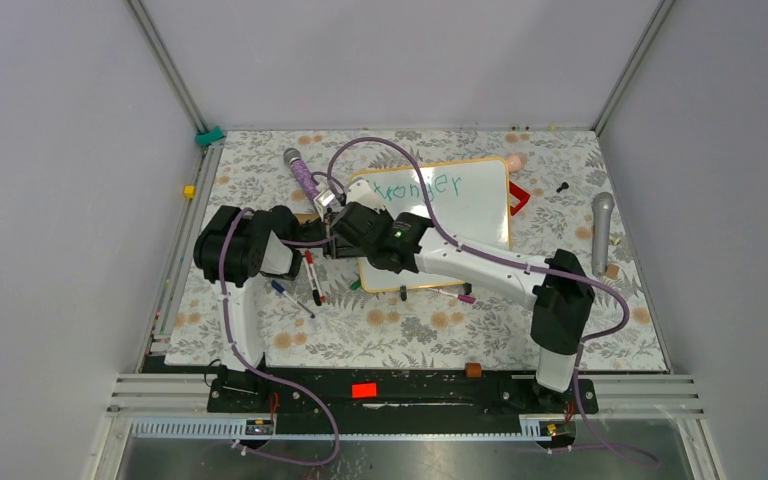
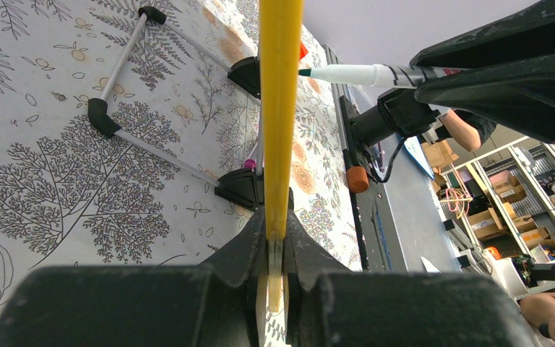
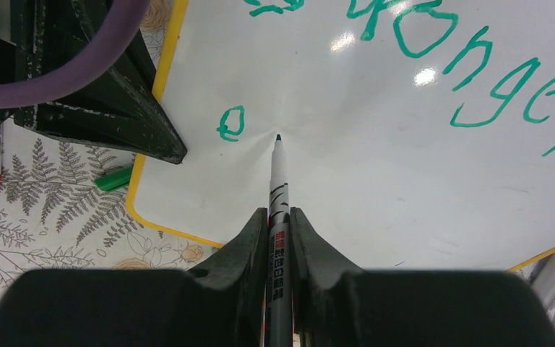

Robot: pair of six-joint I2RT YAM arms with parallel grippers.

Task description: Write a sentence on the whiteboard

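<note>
Floral table bears whiteboard, edge pinched between left jaws.

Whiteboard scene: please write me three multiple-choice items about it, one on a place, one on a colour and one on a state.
1. The tip of the marker is: A just right of the letter "e"; B in the air; C above the top line.
2. The writing is: A red; B green; C black.
3. The left gripper is: A open; B shut on the whiteboard edge; C holding a pen.
Answers: 1 A, the right wrist view shows the tip beside the "e". 2 B, all letters are green. 3 B, its jaws pinch the yellow edge.
</note>
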